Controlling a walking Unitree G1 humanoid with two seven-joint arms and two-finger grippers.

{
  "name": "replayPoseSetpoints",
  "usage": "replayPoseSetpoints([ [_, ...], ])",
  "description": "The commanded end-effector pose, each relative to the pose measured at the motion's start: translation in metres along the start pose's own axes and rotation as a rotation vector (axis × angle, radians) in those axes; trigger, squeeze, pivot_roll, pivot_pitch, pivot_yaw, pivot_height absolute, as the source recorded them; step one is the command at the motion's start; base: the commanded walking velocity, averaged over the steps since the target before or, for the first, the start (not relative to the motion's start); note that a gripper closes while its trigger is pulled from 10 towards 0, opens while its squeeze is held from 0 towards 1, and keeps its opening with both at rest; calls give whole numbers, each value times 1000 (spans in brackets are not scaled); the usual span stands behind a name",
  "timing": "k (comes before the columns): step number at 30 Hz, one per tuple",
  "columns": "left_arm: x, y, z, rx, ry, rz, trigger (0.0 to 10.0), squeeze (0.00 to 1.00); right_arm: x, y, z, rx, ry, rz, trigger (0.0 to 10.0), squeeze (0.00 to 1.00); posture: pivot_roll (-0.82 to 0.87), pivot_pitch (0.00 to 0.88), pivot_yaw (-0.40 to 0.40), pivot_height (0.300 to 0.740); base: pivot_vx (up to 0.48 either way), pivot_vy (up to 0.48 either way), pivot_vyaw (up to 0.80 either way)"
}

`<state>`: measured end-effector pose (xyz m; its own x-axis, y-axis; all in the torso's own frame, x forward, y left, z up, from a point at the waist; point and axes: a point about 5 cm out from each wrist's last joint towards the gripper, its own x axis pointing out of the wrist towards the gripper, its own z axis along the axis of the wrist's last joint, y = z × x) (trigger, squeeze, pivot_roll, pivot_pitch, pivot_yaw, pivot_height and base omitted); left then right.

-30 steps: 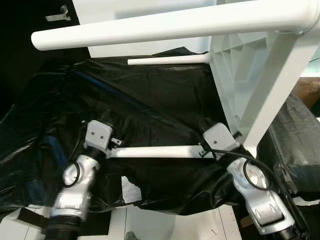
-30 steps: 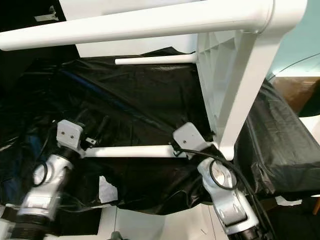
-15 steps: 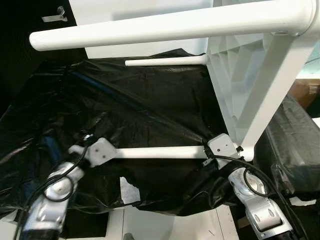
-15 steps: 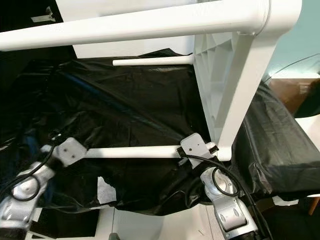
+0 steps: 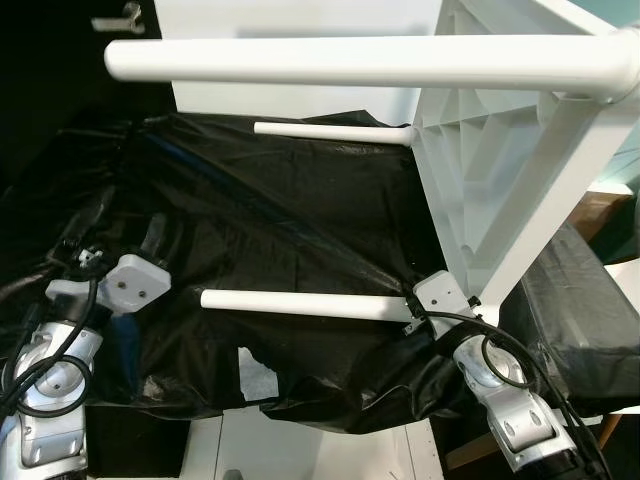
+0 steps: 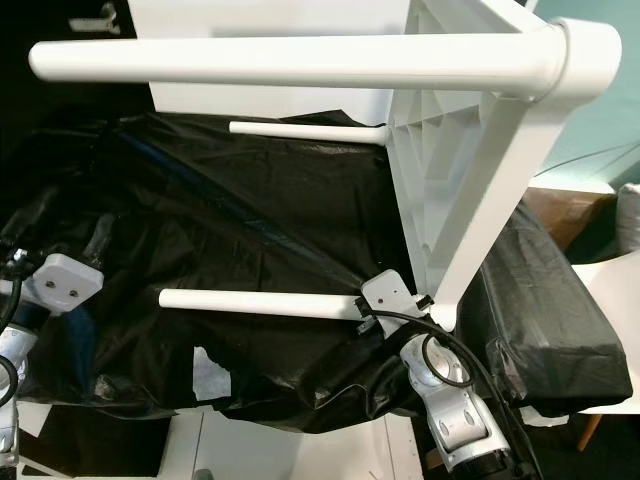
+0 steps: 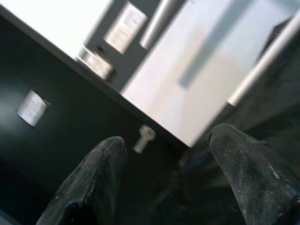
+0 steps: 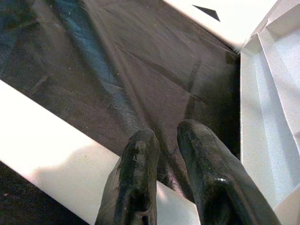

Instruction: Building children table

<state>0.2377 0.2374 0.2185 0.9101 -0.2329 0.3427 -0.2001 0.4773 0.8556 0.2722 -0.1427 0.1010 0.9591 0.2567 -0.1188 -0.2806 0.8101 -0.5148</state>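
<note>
Left hand [image 5: 150, 240]: released, fingers spread wide, withdrawn from free end of lower table leg [image 5: 300, 303]; right hand [image 5: 425, 300] fingers narrow over leg near tabletop [image 5: 480, 170]; fitting presumably continues single-handed.

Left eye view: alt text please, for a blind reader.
A white children's table lies tipped on its side over black plastic sheeting, legs pointing to the robot's left. The right gripper is at the base of the nearest low leg; the left gripper sits open beside that leg's free end.
</note>
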Motion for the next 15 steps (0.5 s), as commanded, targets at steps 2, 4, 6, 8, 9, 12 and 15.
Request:
replayPoseSetpoints([
  [2, -2, 21, 8, 58, -24, 429, 10000, 0, -4, 3, -24, 0, 112, 21, 10000, 0, 85, 29, -113, 740, 0, 0, 0],
  [4, -2, 20, 9, 66, -26, 425, 10000, 0, -3, 3, -25, 0, 114, 20, 10000, 0, 85, 29, -113, 740, 0, 0, 0],
  [6, -3, 21, 14, 91, -33, 431, 10000, 0, -3, 3, -28, 2, 127, 17, 10000, 0, 80, 26, -116, 740, 0, 0, 0],
  [8, -3, 22, 15, 100, -36, 434, 10000, 0, -3, 3, -29, 2, 132, 16, 10000, 0, 80, 26, -116, 740, 0, 0, 0],
  [9, 0, 24, 25, 134, -73, 433, 10000, 0, -2, 2, -32, 6, 146, 9, 10000, 0, 80, 25, -116, 740, 0, 0, 0],
  [12, 5, 26, 42, 194, -145, 422, 10000, 0, 1, 1, -35, 9, 163, 1, 10000, 0, 80, 25, -116, 740, 0, 0, 0],
  [15, 8, 31, 57, 218, -192, 441, 10000, 0, 4, 1, -35, 14, 169, -2, 10000, 0, 80, 25, -116, 740, 0, 0, 0],
])
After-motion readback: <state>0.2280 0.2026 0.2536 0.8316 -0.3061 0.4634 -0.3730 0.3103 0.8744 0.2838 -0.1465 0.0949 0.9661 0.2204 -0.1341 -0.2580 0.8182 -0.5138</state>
